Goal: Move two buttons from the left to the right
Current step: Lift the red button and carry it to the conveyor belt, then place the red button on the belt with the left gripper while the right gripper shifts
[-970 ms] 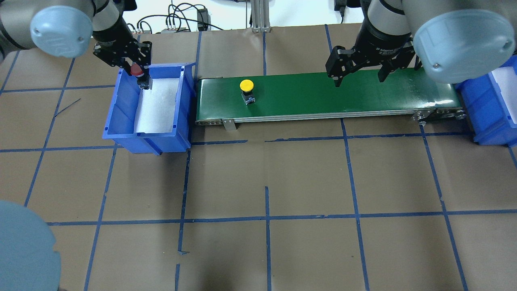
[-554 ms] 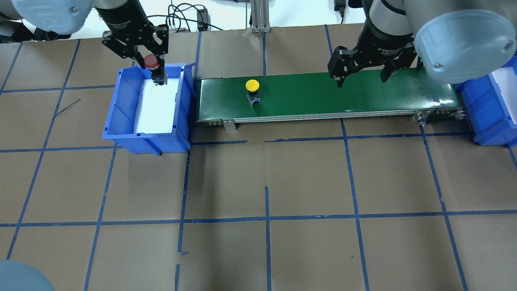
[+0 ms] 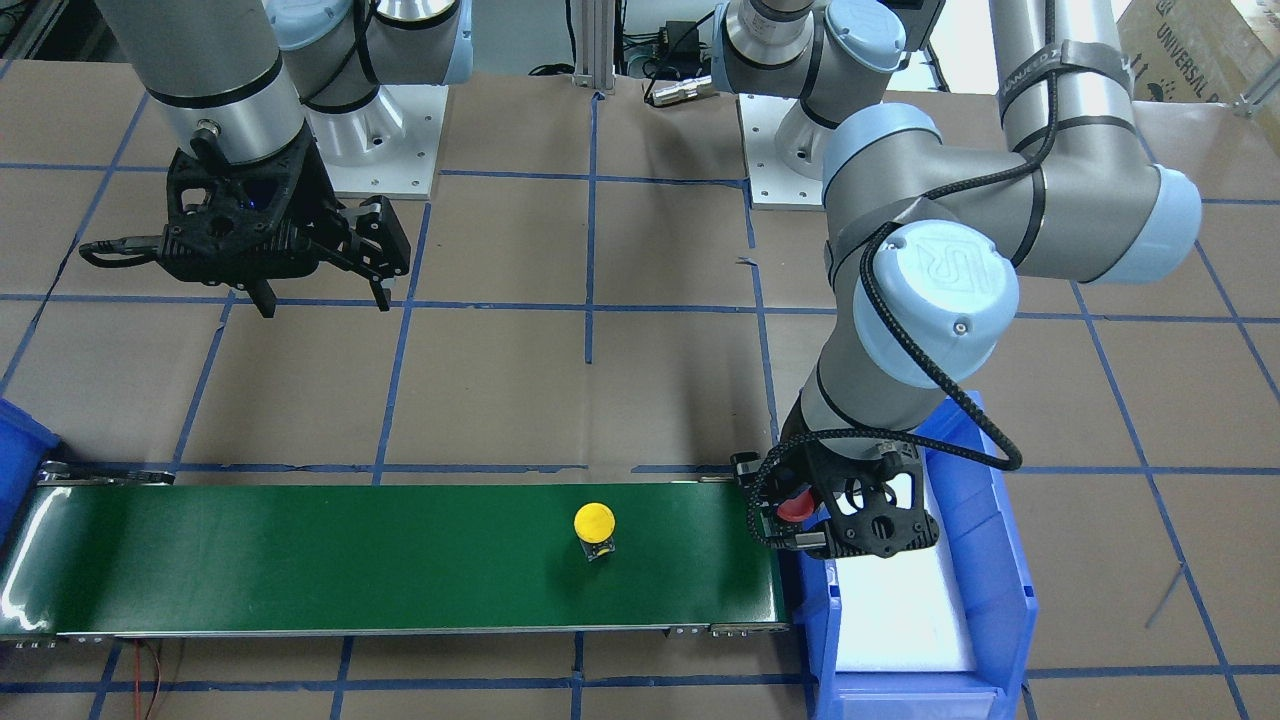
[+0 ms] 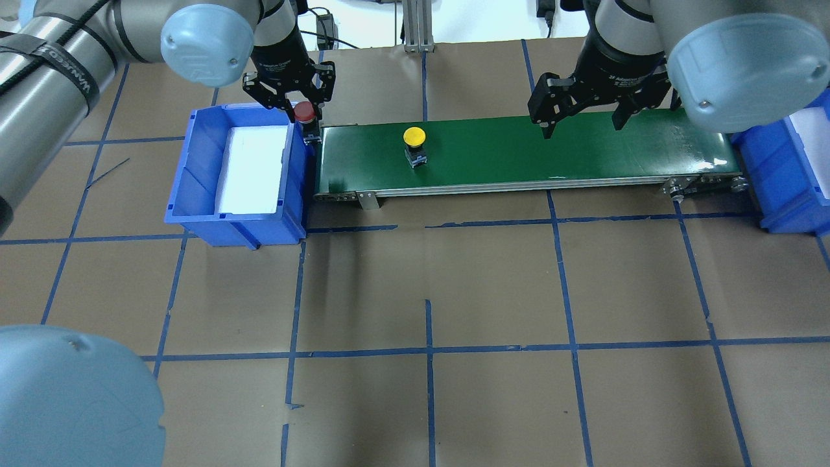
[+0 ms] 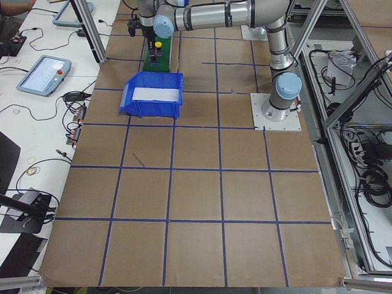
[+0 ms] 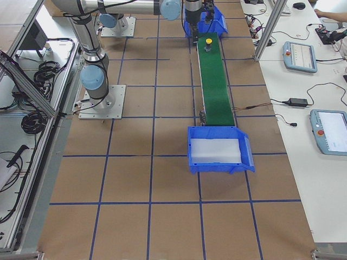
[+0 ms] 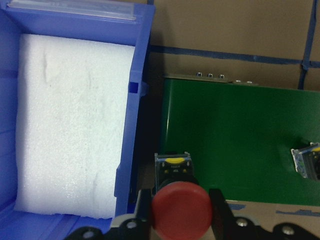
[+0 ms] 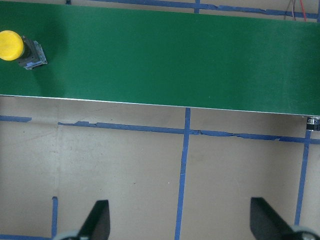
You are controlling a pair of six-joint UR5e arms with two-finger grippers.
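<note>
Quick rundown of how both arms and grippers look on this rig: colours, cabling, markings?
Left arm and right arm: silver-grey metal tubes with pale blue round joint caps, one embossed with a UR logo. A black cable loops outside the left arm, tied by a black strap with white lettering. Left gripper and right gripper: black, open-frame linkages, two slim fingers each, white print on the body.

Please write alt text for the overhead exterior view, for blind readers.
The left gripper holds a red button over the gap between a blue bin and a green conveyor belt, where a yellow button stands; the right gripper is open.
</note>
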